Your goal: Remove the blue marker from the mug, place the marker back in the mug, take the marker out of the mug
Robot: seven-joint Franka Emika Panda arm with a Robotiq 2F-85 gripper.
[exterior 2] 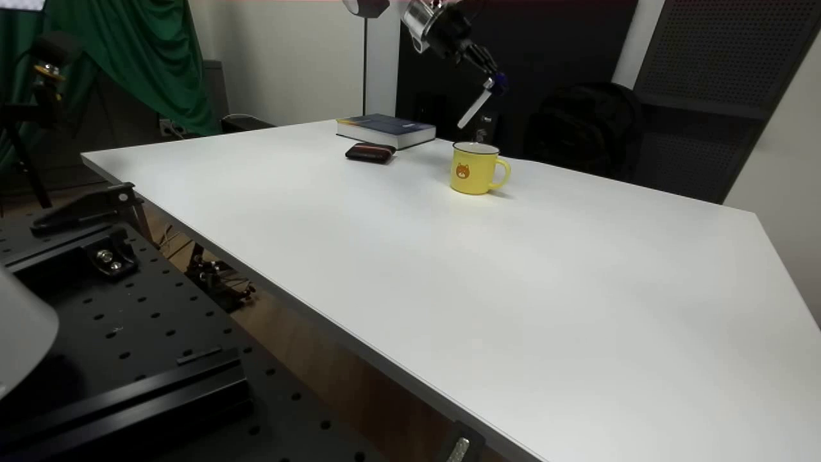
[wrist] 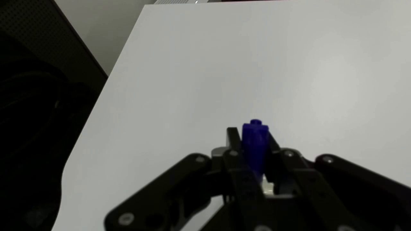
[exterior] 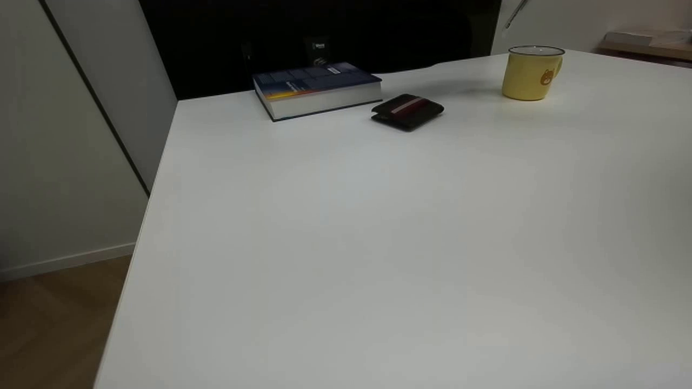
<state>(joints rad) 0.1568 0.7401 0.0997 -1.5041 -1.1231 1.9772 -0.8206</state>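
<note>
Hand [wrist: 252, 138] pinching blue marker [exterior 2: 481, 101], wrist view: cap [wrist: 255, 144]; ext. view: tilted barrel [exterior 2: 474, 108], mug [exterior 2: 473, 173]

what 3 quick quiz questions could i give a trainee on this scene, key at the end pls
1. What does the gripper hold, clear of the yellow mug?
2. True or false: the yellow mug has tipped onto its side.
3. Which lies nearer the book? A: the dark wallet. B: the yellow mug.

Key
1. The blue marker, gripped at its blue end.
2. False; it stands upright.
3. A
</note>
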